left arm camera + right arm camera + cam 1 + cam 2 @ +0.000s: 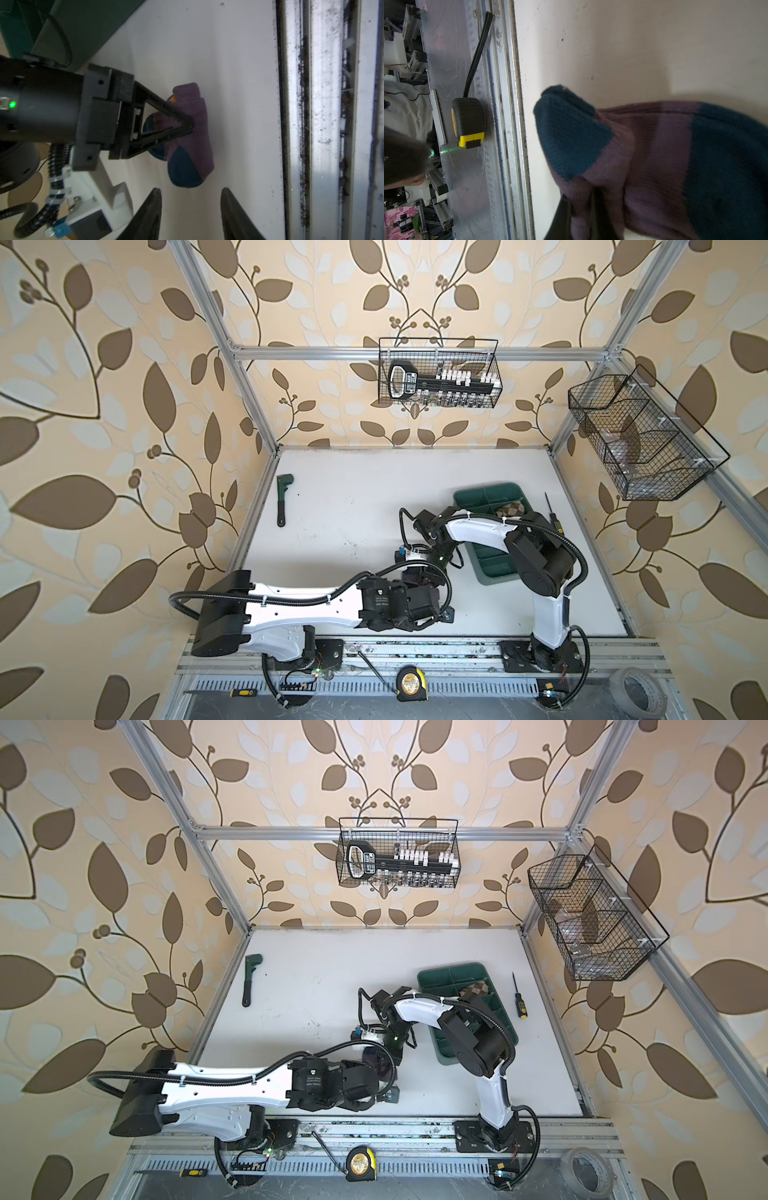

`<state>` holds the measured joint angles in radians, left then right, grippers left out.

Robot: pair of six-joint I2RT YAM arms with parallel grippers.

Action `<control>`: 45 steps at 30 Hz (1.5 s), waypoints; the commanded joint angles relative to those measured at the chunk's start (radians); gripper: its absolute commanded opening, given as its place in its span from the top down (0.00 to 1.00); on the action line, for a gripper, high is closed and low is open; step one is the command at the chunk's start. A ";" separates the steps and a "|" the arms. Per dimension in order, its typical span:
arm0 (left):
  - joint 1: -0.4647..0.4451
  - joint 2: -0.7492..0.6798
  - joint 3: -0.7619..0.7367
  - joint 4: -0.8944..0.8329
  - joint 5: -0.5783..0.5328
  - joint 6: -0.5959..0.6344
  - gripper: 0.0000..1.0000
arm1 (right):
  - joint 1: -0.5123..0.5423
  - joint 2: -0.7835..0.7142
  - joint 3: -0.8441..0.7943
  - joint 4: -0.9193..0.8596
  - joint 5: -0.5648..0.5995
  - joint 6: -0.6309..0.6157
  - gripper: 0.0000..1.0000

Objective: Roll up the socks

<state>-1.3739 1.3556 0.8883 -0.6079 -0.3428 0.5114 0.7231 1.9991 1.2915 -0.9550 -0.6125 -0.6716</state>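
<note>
The right gripper point(188, 127) was pinched shut on the purple sock point(199, 124), with a fold of the knit caught between its fingertips; the right wrist view showed this close up. The left gripper point(191, 194) hung just beside the sock's navy end, jaws apart and nothing between them.

The sock sat low over the table point(340, 497), near the front rail, between the two arms. I couldn't tell whether it rested on the surface or was lifted a little clear. It was bunched and doubled over on itself, with a navy patch folded on top and a sliver of yellow cuff point(172, 99) peeping out behind. To my eye the roll was begun but loose, not yet a tight bundle.

The argyle sock point(513, 509) lay well apart in a far compartment of the tray point(467, 494). It looked bunched up there, but too small to say whether it was properly rolled.

If it was, I'd have put the job past halfway. What remained was to tighten and finish the purple roll, which the free gripper seemed placed to help with, and perhaps to put it beside its fellow.
</note>
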 commanded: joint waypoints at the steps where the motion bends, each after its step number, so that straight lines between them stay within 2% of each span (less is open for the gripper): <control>1: -0.002 0.068 -0.042 0.130 0.004 -0.036 0.53 | -0.011 0.069 -0.027 0.060 0.127 -0.023 0.98; 5: 0.026 0.208 -0.059 0.208 -0.100 -0.040 0.47 | -0.010 0.064 -0.031 0.061 0.126 -0.029 0.94; 10: 0.111 0.283 -0.042 0.233 -0.120 -0.091 0.49 | -0.009 0.051 -0.038 0.060 0.114 -0.039 0.91; 12: 0.120 0.301 -0.036 0.231 -0.121 -0.095 0.61 | -0.009 0.043 -0.043 0.060 0.105 -0.043 0.91; 14: 0.128 0.320 -0.025 0.210 -0.098 -0.100 0.81 | -0.011 0.022 -0.046 0.070 0.097 -0.036 0.91; 16: 0.132 0.338 -0.017 0.185 -0.066 -0.103 0.95 | -0.020 -0.011 -0.074 0.088 0.094 -0.022 0.91; 17: 0.135 0.347 -0.013 0.173 -0.050 -0.105 1.00 | -0.026 -0.038 -0.086 0.103 0.098 -0.014 0.90; 19: 0.147 0.350 -0.009 0.159 -0.009 -0.102 1.00 | -0.043 -0.094 -0.108 0.123 0.100 -0.005 0.87; 23: 0.203 0.341 0.010 0.126 0.101 -0.096 1.00 | -0.086 -0.215 -0.148 0.154 0.106 0.007 0.69; 26: 0.242 0.337 0.038 0.072 0.193 -0.082 1.00 | -0.132 -0.303 -0.167 0.177 0.115 0.030 0.61; 27: 0.249 0.338 0.048 0.052 0.227 -0.073 1.00 | -0.153 -0.332 -0.171 0.186 0.120 0.042 0.36; 28: 0.255 0.339 0.053 0.033 0.254 -0.068 1.00 | -0.182 -0.367 -0.174 0.199 0.130 0.064 0.00; 30: 0.264 0.344 0.059 0.009 0.308 -0.059 1.00 | -0.254 -0.436 -0.176 0.225 0.133 0.101 0.00; 33: 0.275 0.368 0.078 -0.030 0.385 -0.049 1.00 | -0.390 -0.566 -0.188 0.318 0.166 0.205 0.00; 35: 0.290 0.388 0.102 -0.062 0.435 -0.044 1.00 | -0.511 -0.663 -0.199 0.403 0.245 0.313 0.00; 37: 0.311 0.400 0.128 -0.098 0.510 -0.030 1.00 | -0.618 -0.754 -0.212 0.476 0.314 0.394 0.00; 39: 0.346 0.412 0.156 -0.141 0.617 -0.006 1.00 | -0.721 -0.856 -0.238 0.559 0.320 0.457 0.00; 40: 0.366 0.424 0.178 -0.170 0.669 0.003 1.00 | -0.764 -0.909 -0.251 0.605 0.328 0.537 0.00; 41: 0.389 0.441 0.203 -0.206 0.720 0.016 1.00 | -0.779 -0.953 -0.267 0.656 0.395 0.648 0.00; 42: 0.407 0.459 0.226 -0.237 0.767 0.028 1.00 | -0.776 -0.987 -0.280 0.684 0.473 0.753 0.00; 43: 0.434 0.487 0.257 -0.271 0.817 0.039 1.00 | -0.772 -1.013 -0.298 0.719 0.488 0.875 0.00; 44: 0.460 0.513 0.288 -0.300 0.859 0.047 1.00 | -0.777 -1.033 -0.326 0.770 0.377 0.935 0.00; 45: 0.482 0.538 0.309 -0.324 0.895 0.049 1.00 | -0.778 -1.047 -0.359 0.827 0.232 0.942 0.00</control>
<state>-0.9314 1.8099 1.1786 -0.7326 0.3061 0.5171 -0.0574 0.9718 1.0016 -0.2886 -0.2626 0.0090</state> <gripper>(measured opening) 0.063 0.998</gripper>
